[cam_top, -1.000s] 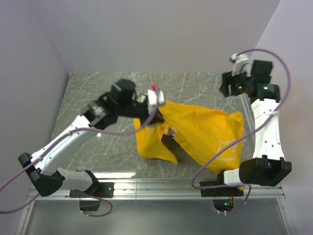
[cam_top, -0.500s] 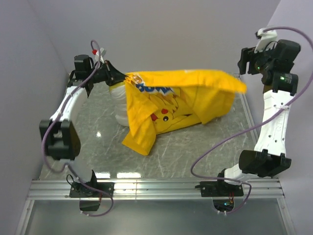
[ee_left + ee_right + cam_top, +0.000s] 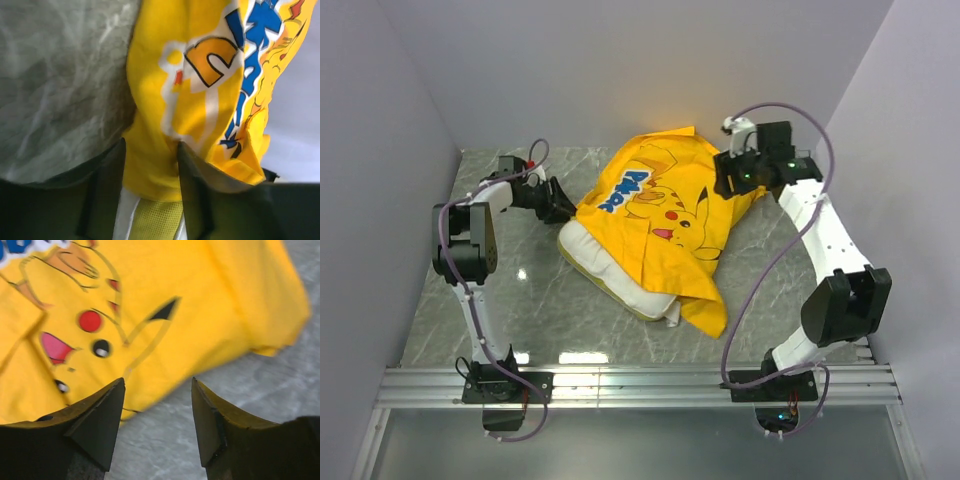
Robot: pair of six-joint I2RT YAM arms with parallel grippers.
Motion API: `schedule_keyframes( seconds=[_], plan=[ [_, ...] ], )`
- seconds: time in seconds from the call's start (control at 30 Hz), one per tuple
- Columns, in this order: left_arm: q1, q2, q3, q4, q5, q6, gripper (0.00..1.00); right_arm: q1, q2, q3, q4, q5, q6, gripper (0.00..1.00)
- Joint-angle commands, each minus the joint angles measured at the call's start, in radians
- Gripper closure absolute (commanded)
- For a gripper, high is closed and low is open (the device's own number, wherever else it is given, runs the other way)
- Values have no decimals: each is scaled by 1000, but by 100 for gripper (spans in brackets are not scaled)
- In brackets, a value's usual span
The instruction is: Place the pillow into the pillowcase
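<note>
The pillowcase (image 3: 655, 215) lies spread over the middle of the grey marbled surface (image 3: 520, 300), its Pikachu print and blue lettering facing up. The pillow (image 3: 610, 275) is beneath it. The pillow's white body and yellowish side show along the near-left edge, and a white corner pokes out by the case's near tip. Whether the rest of the pillow is inside the case or only covered by it cannot be told.

The left fingers (image 3: 558, 205) are at the far-left edge of the case, low over the surface. In the left wrist view they stand apart, with a fold of the yellow cloth (image 3: 200, 75) filling the gap between them. A strip of the pillow's white cover and yellow mesh edge (image 3: 155, 220) shows just below that fold. Whether they are pressing on the cloth or merely standing either side of it cannot be told.

The right fingers (image 3: 722, 188) are at the far-right edge of the case. The right wrist view shows them spread wide with nothing between them. They are poised over the boundary where the printed cloth (image 3: 175, 305) meets the bare surface (image 3: 250, 405).
</note>
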Motion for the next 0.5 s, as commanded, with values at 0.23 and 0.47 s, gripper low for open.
schedule_keyframes(
  seconds=[0.23, 0.47],
  plan=[
    [218, -286, -158, -133, 157, 159, 19, 323, 29, -118, 1, -19, 46, 20],
    [211, -694, -786, 327, 245, -235, 1, 492, 29, -227, -13, 58, 6, 5]
  ],
)
